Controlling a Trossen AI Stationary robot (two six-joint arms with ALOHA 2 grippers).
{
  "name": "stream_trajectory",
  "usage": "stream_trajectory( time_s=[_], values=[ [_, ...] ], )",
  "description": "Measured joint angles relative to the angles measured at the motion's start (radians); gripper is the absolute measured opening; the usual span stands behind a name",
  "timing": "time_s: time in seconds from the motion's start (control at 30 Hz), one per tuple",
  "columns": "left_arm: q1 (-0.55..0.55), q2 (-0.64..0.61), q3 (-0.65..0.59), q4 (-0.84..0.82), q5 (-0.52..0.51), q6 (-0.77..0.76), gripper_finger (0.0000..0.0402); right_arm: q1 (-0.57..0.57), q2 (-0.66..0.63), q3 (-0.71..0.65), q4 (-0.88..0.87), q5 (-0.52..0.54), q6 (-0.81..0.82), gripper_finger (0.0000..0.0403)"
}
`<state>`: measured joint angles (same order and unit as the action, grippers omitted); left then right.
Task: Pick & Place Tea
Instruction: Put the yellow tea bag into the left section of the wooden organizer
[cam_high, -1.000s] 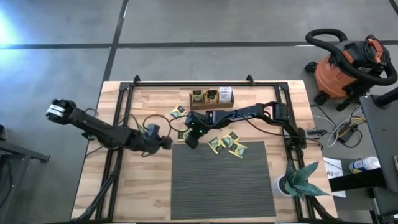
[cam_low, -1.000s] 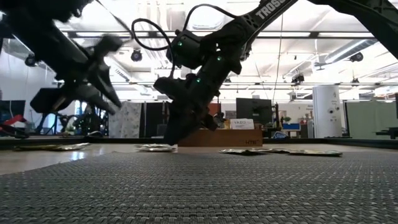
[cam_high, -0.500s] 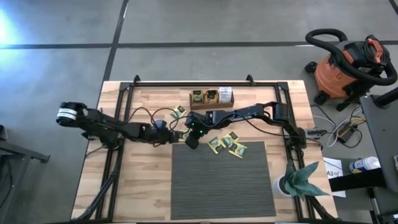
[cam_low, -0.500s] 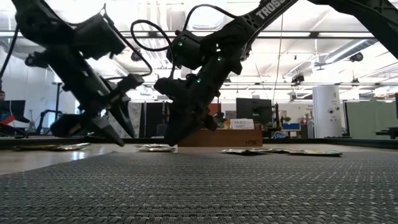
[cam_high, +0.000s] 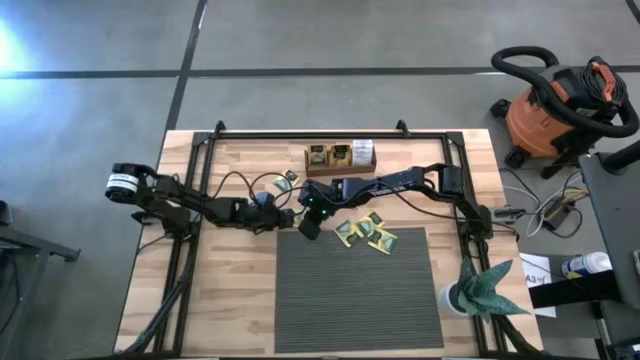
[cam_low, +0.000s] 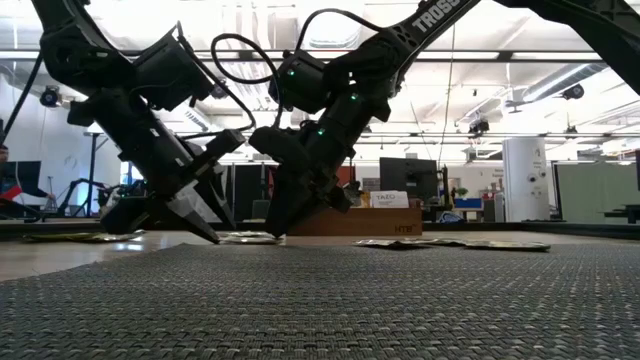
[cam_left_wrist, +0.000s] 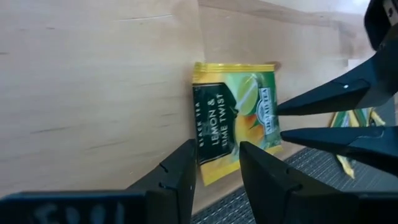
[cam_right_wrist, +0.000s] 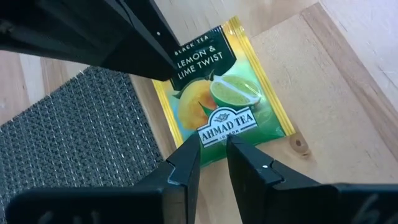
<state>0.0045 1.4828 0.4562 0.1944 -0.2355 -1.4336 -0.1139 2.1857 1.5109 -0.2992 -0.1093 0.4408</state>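
left gripper (cam_high: 283, 216) and right gripper (cam_high: 306, 226) crowd one sachet (cam_right_wrist: 219, 107) from opposite sides at the mat's (cam_high: 355, 300) far-left corner; little gap between. mat's near half stands free.

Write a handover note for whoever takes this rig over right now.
Left gripper: open, tips straddling one edge of a yellow-green lemon-lime tea sachet lying flat on the wood beside the grey mat.
Right gripper: open, at the same sachet's opposite edge; nothing lifted.
Done: some sachets stand in the brown wooden tray.
Left: this sachet, plus the loose sachets on the mat's far edge.
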Motion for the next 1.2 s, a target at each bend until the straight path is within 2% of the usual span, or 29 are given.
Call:
stream_trajectory(
  time_s=[0.63,0.73,0.97,1.2],
  values=[
    [0.021,0.025,-0.001,0.079,0.017,0.071,0.0120,0.000,-0.002,-0.044,0.056,-0.003,0.004,0.0079],
    [0.021,0.026,0.001,0.076,0.017,0.090,0.0098,0.000,-0.002,-0.044,0.056,-0.004,0.004,0.0079],
    [0.021,0.026,0.017,0.072,0.017,0.165,0.0009,0.000,-0.013,-0.045,0.040,-0.004,-0.002,0.0079],
    [0.027,-0.043,0.053,0.011,0.013,0.301,0.0001,-0.010,-0.131,-0.045,-0.050,0.006,-0.129,0.0079]
  ],
)
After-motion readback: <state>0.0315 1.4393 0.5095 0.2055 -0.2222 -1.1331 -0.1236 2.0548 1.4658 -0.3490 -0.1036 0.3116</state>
